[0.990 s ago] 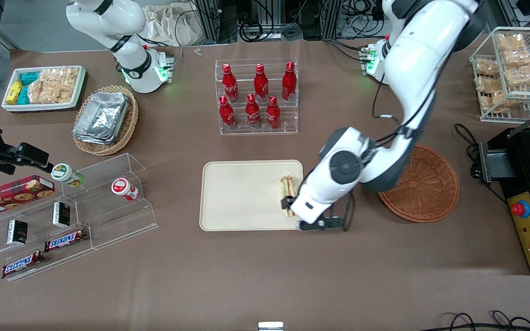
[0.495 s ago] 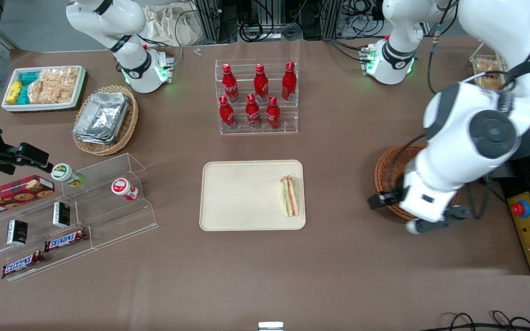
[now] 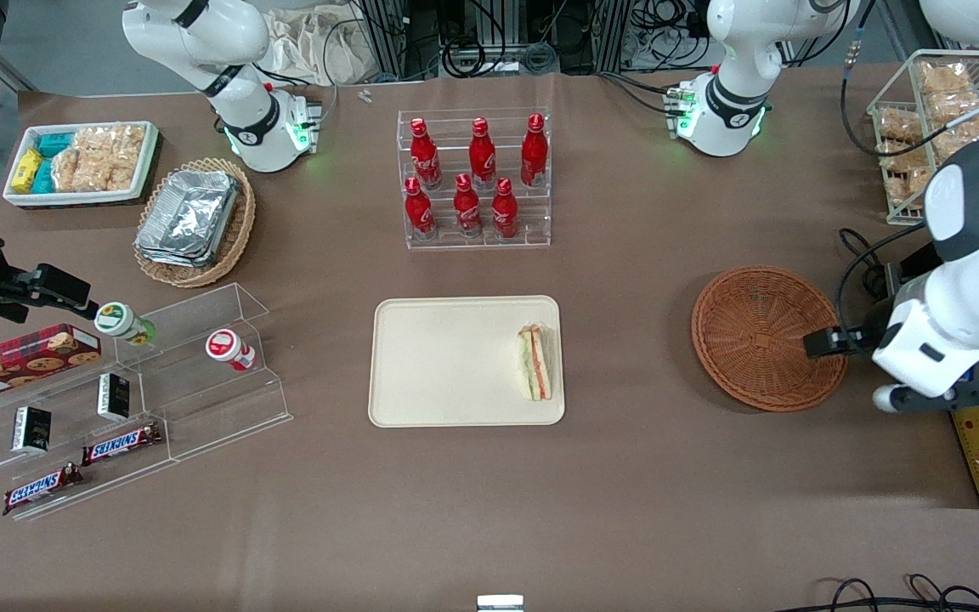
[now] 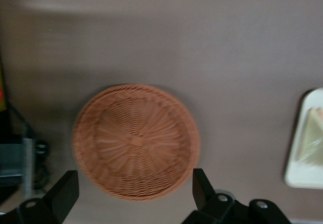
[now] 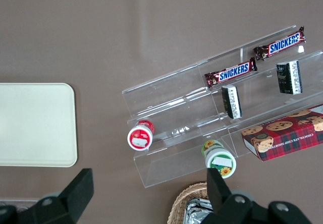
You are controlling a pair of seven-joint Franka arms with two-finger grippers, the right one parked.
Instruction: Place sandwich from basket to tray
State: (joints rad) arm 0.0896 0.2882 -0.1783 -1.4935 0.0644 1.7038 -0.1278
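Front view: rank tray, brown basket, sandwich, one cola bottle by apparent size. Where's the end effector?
1. tray
2. basket
3. sandwich and cola bottle: too alike to rank; the bottle stands upright, foreshortened.
End effector: open, empty, beside the basket toward the working arm's end.

Left gripper (image 4: 133, 191) raised, fingers spread wide (nothing held).
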